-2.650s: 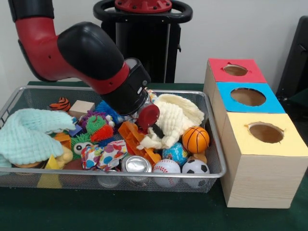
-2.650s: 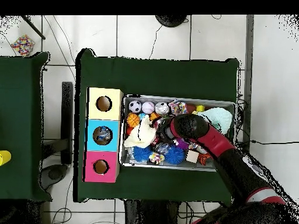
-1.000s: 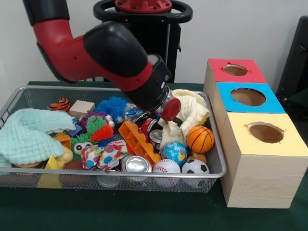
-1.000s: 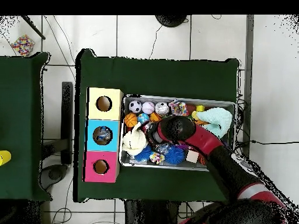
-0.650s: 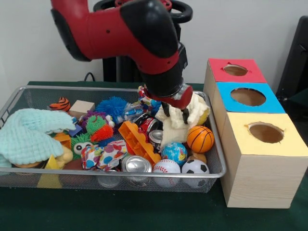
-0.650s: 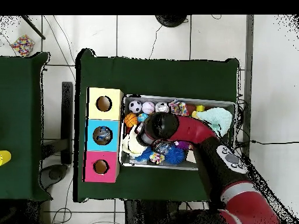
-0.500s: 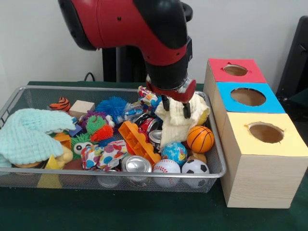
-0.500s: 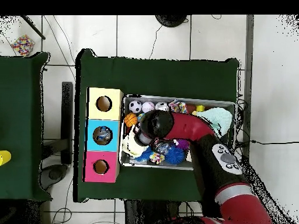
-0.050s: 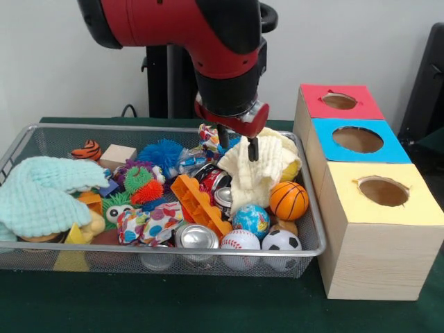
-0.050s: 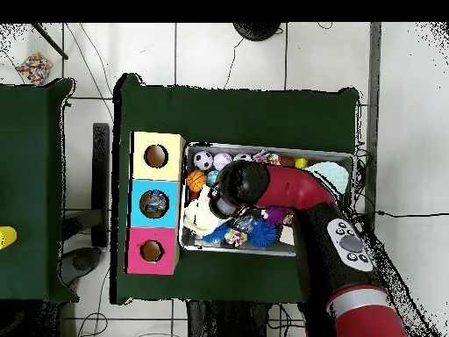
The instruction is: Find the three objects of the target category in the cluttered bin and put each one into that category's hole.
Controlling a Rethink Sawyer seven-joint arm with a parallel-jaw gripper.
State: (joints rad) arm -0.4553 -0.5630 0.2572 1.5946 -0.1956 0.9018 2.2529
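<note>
The gripper (image 9: 239, 143) is open at the top of the cream cloth (image 9: 257, 177); the cloth lies in the right part of the wire bin (image 9: 309, 236), beside the basketball (image 9: 285, 200). The red (image 9: 340, 101), blue (image 9: 358, 139) and yellow (image 9: 383, 191) holes stand just right of the bin.

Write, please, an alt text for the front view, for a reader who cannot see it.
A red and black robot arm's gripper is open at the top of a cream cloth in a wire bin full of balls, cans and toys. Beside the bin stand three boxes with round holes, topped red, blue and yellow.
</note>
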